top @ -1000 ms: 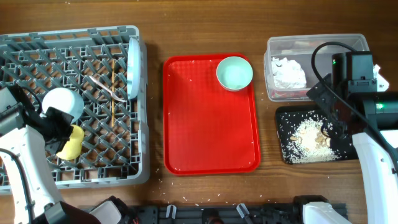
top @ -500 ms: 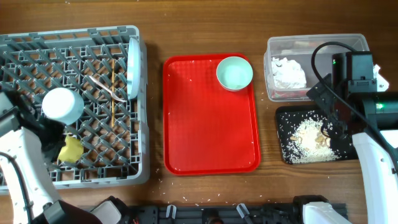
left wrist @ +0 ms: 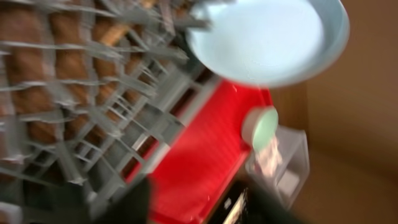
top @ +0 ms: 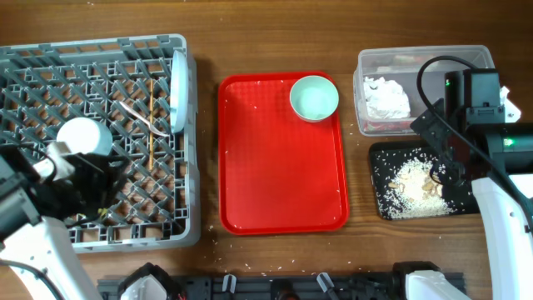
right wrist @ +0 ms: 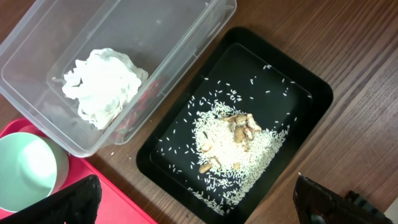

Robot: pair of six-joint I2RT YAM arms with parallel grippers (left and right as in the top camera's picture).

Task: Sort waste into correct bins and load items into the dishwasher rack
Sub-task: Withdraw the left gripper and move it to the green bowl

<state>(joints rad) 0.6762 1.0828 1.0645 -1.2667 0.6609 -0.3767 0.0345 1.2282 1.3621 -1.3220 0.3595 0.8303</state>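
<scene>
The plate [top: 178, 92] is stood on edge against the right wall of the dishwasher rack [top: 83, 42], held upright between the pegs, presumably so that water could run off it. The upturned bowl [top: 83, 137] is set mouth-down among the pegs at the left for the same reason. The chopsticks [top: 151, 125] are laid flat across the lattice near the plate. The left gripper [top: 104, 177] is moving quickly, well above the rack's front-left part, just in front of that bowl. Its jaws are slightly spread, though the wrist view is blurred and nothing is plainly seen between them. The right gripper [right wrist: 196, 186] is spread wide and empty above the black tray [right wrist: 292, 106], where the rice [right wrist: 230, 140] and beige scraps are heaped. The napkin [right wrist: 102, 84] is kept apart in the clear tub [top: 416, 57] (paper in one bin, food in the other, it is judged). One item is not yet loaded: the second bowl [top: 314, 97], upright in the far right corner of the red tray [top: 275, 183].
</scene>
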